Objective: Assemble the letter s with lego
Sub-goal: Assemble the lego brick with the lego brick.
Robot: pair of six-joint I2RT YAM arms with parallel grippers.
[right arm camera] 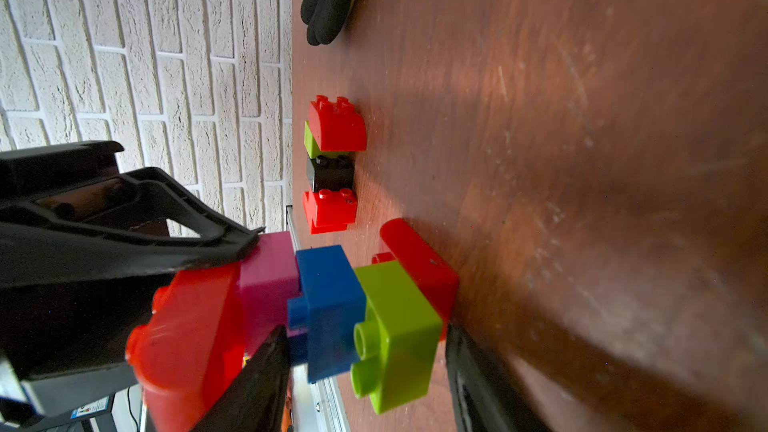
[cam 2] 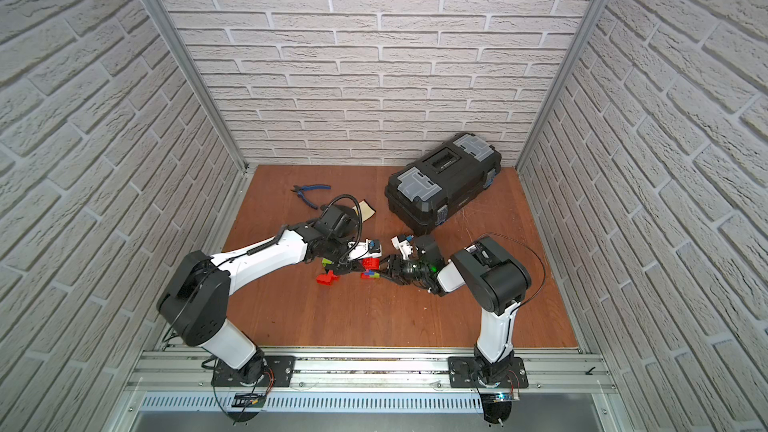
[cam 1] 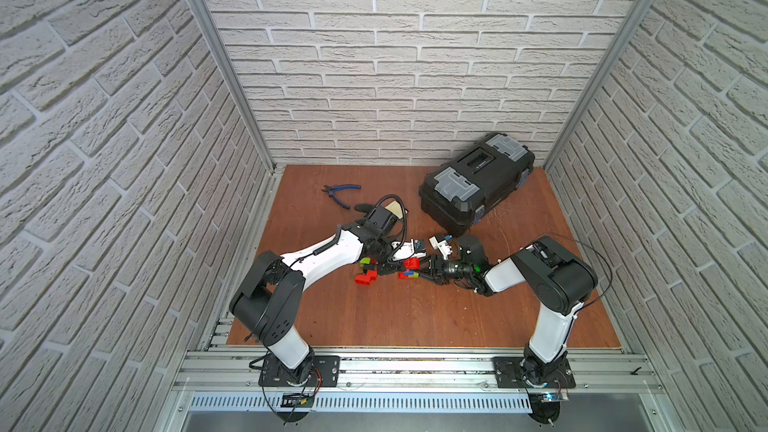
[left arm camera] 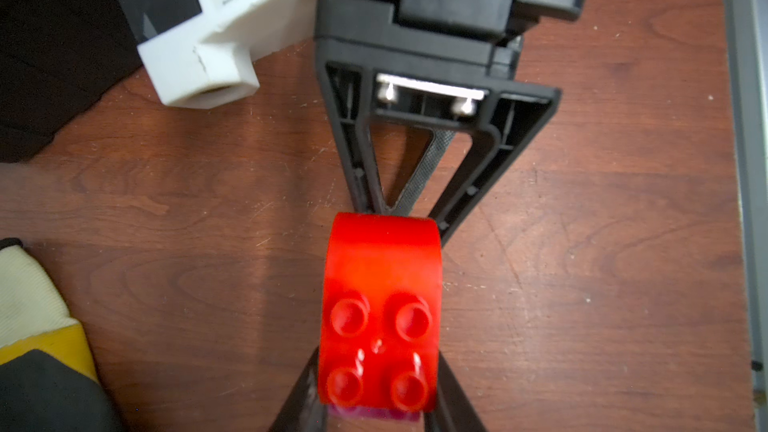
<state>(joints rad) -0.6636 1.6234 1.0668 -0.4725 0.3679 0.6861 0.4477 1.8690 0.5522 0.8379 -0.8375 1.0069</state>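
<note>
My left gripper is shut on a red curved lego brick, with a pink brick just showing beneath it. In the right wrist view that red brick tops a stack of pink, blue, lime green and red bricks. My right gripper is open, one finger on each side of the stack's lower bricks. Both top views show the grippers meeting tip to tip at the stack over the table's middle. Loose red, black, lime and red bricks lie just left of it.
A black toolbox stands at the back right. Blue-handled pliers lie at the back left. A glove lies behind my left wrist, partly hidden. Brick-pattern walls close three sides, and a metal rail runs along the front.
</note>
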